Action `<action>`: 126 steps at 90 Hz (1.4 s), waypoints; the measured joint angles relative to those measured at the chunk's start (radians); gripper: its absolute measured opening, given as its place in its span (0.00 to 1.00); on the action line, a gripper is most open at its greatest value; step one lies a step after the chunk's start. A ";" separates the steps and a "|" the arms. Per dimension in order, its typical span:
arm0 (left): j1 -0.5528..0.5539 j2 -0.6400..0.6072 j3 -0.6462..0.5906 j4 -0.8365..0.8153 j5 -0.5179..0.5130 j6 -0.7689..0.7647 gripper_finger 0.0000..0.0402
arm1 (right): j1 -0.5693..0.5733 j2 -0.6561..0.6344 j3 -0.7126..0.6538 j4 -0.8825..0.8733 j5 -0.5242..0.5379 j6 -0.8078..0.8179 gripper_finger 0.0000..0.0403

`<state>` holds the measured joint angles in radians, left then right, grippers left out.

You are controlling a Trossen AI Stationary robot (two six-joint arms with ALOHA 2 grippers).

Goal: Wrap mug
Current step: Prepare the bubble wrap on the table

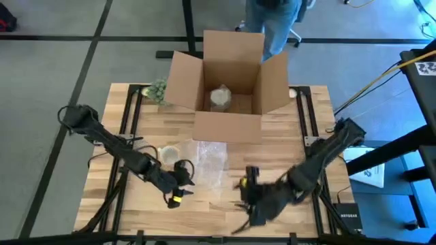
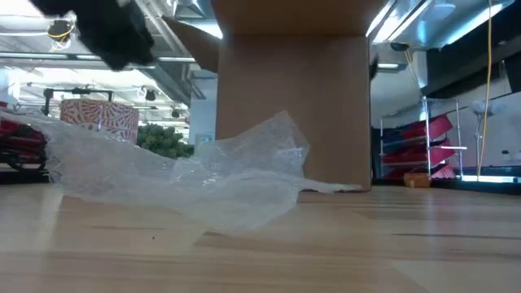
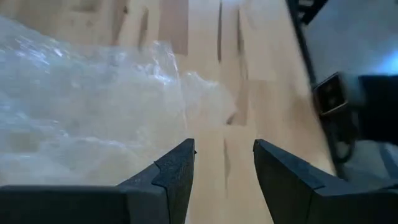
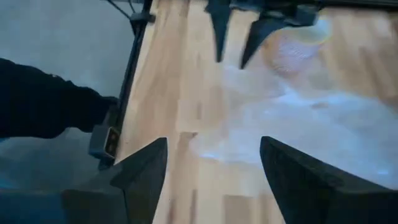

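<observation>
Mug (image 1: 167, 154) at edge of bubble wrap (image 1: 204, 162), just beside open-fingered left gripper (image 1: 182, 181)

A lab or workshop floor is showing here: grey carpet tiles (image 1: 48, 102) are lying around the wooden table (image 1: 286, 143), red storage racks (image 2: 431, 142) are standing at the right of the low view, and ceiling strip lights (image 2: 391, 20) are glowing at its upper right.

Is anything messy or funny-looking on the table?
Yes. The bubble wrap is rumpled and bunched up rather than lying flat, with the mug sitting at its edge, not yet wrapped. Both the left gripper and right gripper are open and empty.
</observation>
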<state>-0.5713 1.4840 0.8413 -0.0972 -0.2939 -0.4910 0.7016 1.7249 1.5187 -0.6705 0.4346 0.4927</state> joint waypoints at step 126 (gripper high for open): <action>0.029 0.380 0.017 0.224 -0.186 0.070 0.37 | -0.126 0.451 -0.102 0.338 -0.021 0.437 0.60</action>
<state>-0.5421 1.8640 0.8580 0.1268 -0.4797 -0.4213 0.5755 2.1761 1.4166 -0.3325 0.4137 0.9295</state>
